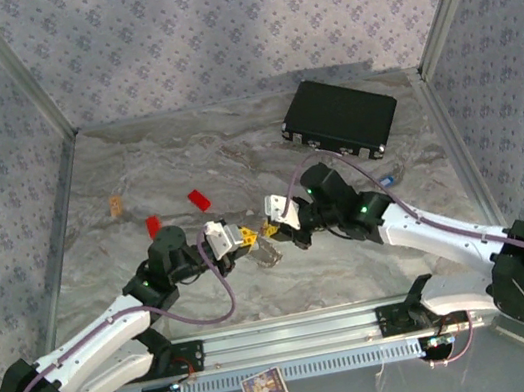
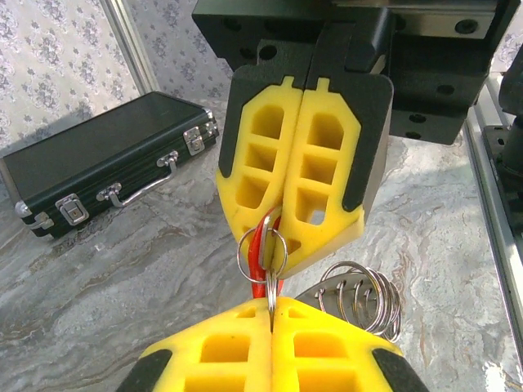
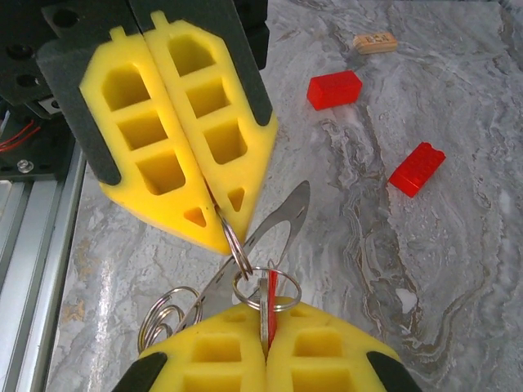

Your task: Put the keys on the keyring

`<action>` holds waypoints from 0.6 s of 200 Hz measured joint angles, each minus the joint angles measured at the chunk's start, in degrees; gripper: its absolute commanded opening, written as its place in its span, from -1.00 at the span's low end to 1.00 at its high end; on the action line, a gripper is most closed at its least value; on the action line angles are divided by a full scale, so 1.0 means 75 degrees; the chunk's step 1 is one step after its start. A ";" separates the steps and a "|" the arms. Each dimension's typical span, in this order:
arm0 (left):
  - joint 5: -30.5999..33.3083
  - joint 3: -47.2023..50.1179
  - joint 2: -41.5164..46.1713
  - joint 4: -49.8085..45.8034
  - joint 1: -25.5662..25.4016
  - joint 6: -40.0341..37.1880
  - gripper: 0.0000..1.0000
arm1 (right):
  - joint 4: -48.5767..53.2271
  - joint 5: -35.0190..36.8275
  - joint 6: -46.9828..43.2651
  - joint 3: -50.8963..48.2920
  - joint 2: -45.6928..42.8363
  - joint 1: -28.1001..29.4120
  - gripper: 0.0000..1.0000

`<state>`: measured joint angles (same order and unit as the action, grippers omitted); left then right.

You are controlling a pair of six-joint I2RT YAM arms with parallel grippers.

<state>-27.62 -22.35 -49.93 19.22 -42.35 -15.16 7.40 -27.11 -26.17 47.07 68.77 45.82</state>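
No text, number or brand can be read. Dark marks are seen on a small tan block (image 3: 374, 42) lying on the tabletop (image 3: 458, 269), but they are too blurred to be made out. A printed card (image 1: 263, 387) at the near edge is likewise illegible.

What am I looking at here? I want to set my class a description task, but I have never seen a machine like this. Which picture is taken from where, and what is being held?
These are two robot arms bolted to a marble-patterned table. The overhead picture looks down from behind them. The other two come from a camera on each wrist, so the yellow pads at the bottom are that arm's own fingers. On the table lie a black case, two red blocks and a small tan piece. In the middle both grippers are shut: the right gripper pinches a red-headed key, and the left gripper seems to pinch a thin ring of the keyring.
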 measured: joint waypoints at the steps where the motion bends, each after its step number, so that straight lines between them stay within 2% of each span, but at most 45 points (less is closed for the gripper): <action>1: 0.0000 0.0000 0.0000 0.0000 0.0000 0.0000 -1.00 | 0.0009 0.0000 0.0000 0.0000 0.0000 0.0000 -1.00; 120: -0.0017 -0.0303 -0.0347 -0.0513 -0.0006 -0.0259 -1.00 | 0.0595 0.0323 -0.0358 0.0163 -0.0020 0.0047 -1.00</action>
<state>-27.75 -24.62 -52.53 15.38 -42.39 -17.10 11.86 -24.69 -28.86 48.29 68.62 46.17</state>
